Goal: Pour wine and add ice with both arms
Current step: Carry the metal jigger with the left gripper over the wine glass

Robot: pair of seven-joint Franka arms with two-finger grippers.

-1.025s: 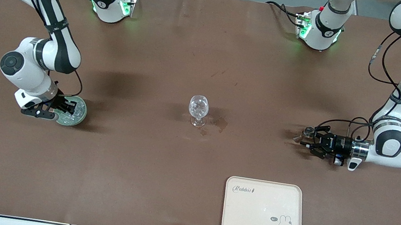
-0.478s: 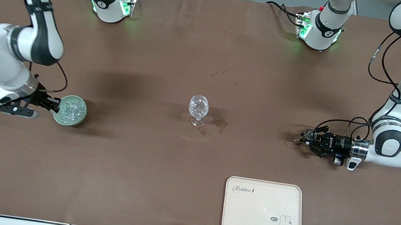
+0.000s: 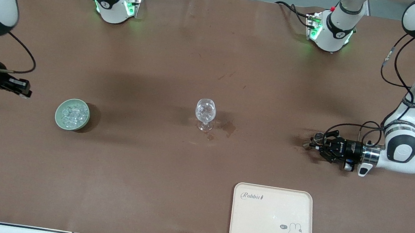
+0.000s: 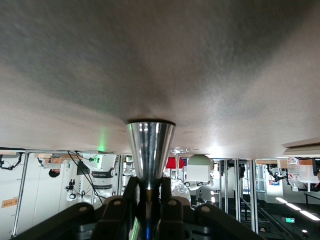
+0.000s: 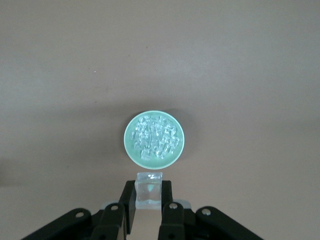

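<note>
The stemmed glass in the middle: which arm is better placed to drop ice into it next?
Right, probably. The right gripper is shut on an ice cube, over the table beside the green bowl. The left gripper clamps a metal cup, with no ice.

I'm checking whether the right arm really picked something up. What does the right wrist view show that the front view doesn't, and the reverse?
Only the right wrist view shows the clear ice cube pinched in the right gripper.

Only the front view shows the stemmed glass, the rabbit tray, and the left gripper low over the table, shut on a metal cup.

Both show the pale green bowl of ice on the brown table.
</note>
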